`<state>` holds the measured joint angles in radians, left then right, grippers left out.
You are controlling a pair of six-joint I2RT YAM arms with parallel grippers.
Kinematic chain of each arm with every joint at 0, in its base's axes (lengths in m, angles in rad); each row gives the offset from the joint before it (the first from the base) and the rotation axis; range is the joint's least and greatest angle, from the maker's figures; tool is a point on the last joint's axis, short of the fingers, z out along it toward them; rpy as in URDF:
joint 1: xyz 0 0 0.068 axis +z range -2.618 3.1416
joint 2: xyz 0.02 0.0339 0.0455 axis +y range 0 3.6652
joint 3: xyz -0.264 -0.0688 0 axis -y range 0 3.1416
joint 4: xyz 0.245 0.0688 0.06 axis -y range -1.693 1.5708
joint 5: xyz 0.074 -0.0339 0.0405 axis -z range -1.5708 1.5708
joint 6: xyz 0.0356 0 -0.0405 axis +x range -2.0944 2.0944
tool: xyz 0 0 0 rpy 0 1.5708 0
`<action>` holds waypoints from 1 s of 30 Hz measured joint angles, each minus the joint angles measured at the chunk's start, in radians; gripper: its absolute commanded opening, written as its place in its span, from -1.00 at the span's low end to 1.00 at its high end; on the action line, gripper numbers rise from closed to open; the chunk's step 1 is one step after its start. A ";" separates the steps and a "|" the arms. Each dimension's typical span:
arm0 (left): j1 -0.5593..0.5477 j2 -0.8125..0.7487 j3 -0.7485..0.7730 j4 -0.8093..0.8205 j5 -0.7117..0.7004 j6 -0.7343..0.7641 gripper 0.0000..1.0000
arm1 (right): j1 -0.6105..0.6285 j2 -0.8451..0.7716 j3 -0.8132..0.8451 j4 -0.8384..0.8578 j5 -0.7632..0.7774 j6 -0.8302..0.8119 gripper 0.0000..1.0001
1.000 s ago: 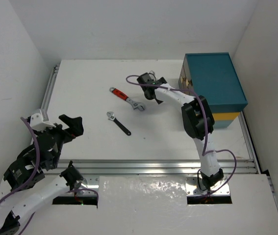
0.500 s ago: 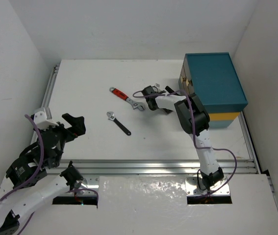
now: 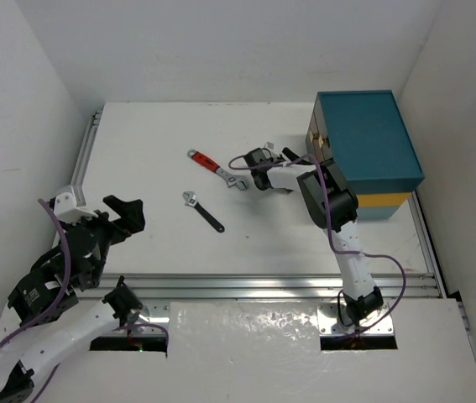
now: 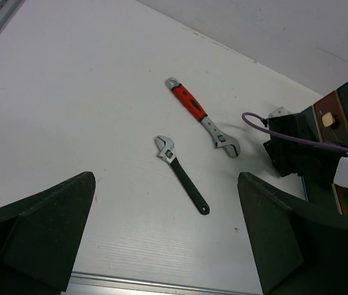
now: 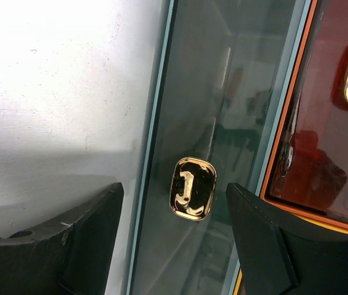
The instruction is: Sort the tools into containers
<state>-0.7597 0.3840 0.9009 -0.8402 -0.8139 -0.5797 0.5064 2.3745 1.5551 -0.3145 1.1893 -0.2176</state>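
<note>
White table (image 3: 137,151) with two wrenches (image 3: 217,170) mid-surface, teal box (image 3: 368,143) at right edge, drawers shut, right gripper (image 5: 174,246) wide around a brass knob (image 5: 193,188), left gripper (image 4: 164,246) wide, empty.

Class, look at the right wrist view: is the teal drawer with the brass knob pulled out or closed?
Closed, apparently: the teal drawer front sits flush, and the open right end effector straddles its brass knob without touching it.

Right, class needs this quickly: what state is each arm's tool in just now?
Left tool: open, holding nothing.
Right tool: open, empty, facing the brass latch on the teal box.
</note>
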 measured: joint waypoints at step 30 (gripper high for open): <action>0.000 -0.007 0.000 0.006 0.004 0.000 0.99 | 0.010 0.000 0.054 -0.070 0.010 0.085 -0.59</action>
<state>-0.7597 0.3767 0.9009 -0.8345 -0.8101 -0.5793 0.5167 2.3741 1.6093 -0.3843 1.1992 -0.1329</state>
